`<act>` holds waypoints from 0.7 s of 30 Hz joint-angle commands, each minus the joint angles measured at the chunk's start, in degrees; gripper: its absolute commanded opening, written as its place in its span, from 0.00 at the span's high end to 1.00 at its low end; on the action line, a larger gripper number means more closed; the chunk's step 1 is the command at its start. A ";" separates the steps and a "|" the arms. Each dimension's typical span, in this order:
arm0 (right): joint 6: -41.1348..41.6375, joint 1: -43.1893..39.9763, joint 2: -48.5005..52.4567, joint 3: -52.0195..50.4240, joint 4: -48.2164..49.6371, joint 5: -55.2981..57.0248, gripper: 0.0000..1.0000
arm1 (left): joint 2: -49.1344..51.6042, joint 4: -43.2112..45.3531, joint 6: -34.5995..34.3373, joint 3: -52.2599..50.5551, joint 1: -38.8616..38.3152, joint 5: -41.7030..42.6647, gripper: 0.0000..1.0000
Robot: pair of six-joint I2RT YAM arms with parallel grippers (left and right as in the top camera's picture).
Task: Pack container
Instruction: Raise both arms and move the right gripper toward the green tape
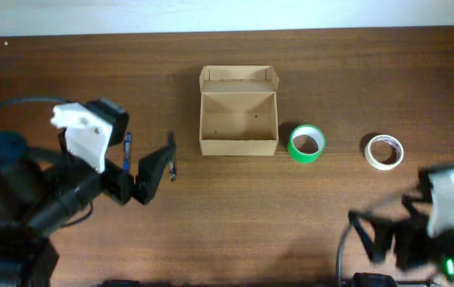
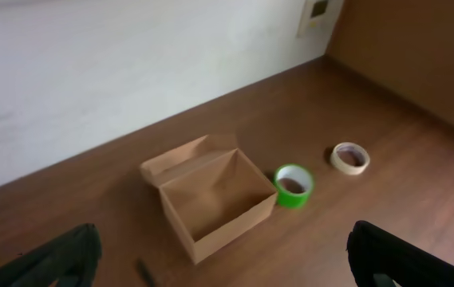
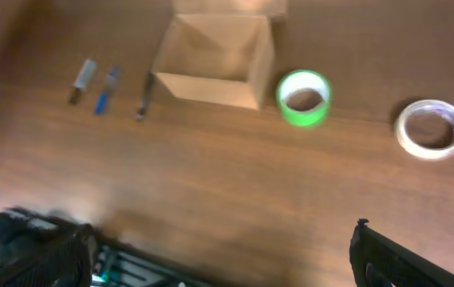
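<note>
The container (image 1: 238,147) is a small tan cardboard box, open and empty, with its flap lid folded back at the far side. It also shows in the left wrist view (image 2: 234,227) and the right wrist view (image 3: 211,86). A green tape roll (image 1: 305,143) lies just right of it, and a white tape roll (image 1: 384,151) lies farther right. My left gripper (image 1: 143,179) is open and empty, left of and nearer than the box. My right gripper (image 1: 382,227) is open and empty at the front right, nearer than the white roll.
Small pens or markers lie left of the box: a blue one (image 1: 127,151) and a dark one (image 1: 172,163). The right wrist view shows three in a row (image 3: 107,88). A pale wall runs along the table's far edge (image 2: 131,72).
</note>
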 commanded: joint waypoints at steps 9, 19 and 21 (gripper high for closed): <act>-3.76 1.11 41.16 14.99 0.66 10.64 0.01 | 22.84 -1.51 3.72 15.02 -1.53 -17.59 0.01; -1.51 11.76 51.10 32.22 10.82 14.21 0.01 | 31.04 1.75 3.69 23.04 -5.07 -29.18 0.01; -1.49 12.94 51.10 34.14 13.31 14.10 0.01 | 31.06 3.28 3.69 23.04 -5.03 -29.18 0.01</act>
